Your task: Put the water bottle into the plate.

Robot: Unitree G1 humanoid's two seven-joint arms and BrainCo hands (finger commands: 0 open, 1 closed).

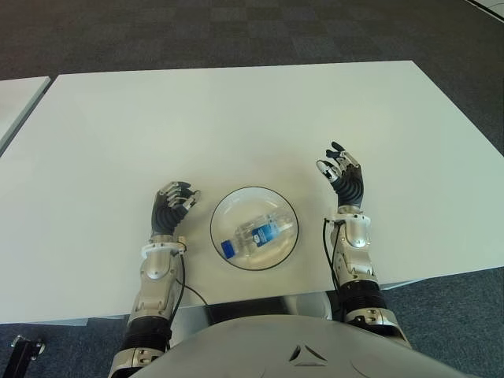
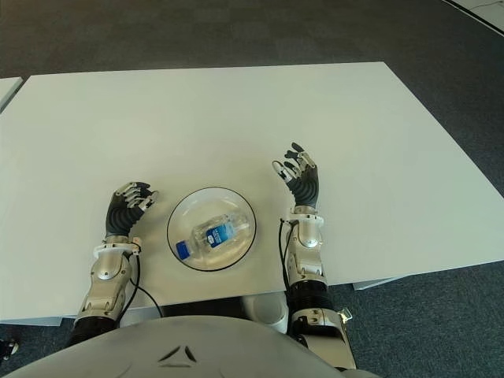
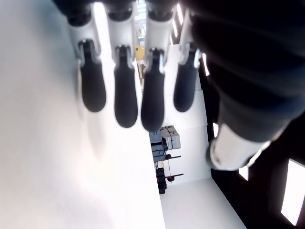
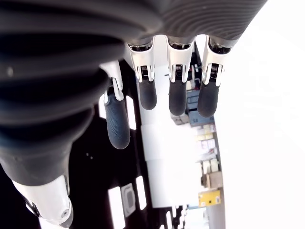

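- My right hand (image 1: 342, 175), black-fingered with a silver wrist, is raised just right of the plate, palm turned toward it, fingers (image 4: 177, 98) spread and loosely bent, grasping nothing.
- My left hand (image 1: 171, 206) shows just left of the plate, lower down near the table; in its wrist view the four dark fingers (image 3: 125, 93) hang relaxed side by side with nothing between them. I cannot tell whether it touches the tabletop.
- Both forearms run back from the near table edge toward my body, roughly parallel, with the plate between them.
- The small clear plastic water bottle with a blue cap and blue label (image 1: 258, 235) lies on its side inside the round white shallow plate with a dark rim (image 1: 223, 209), cap pointing toward my left and the near edge.
- I count one bottle, one plate and two hands on the one large white rectangular table (image 1: 236, 118).
- A second white table's corner (image 1: 16, 98) shows at far left, over dark grey carpet (image 1: 236, 31).
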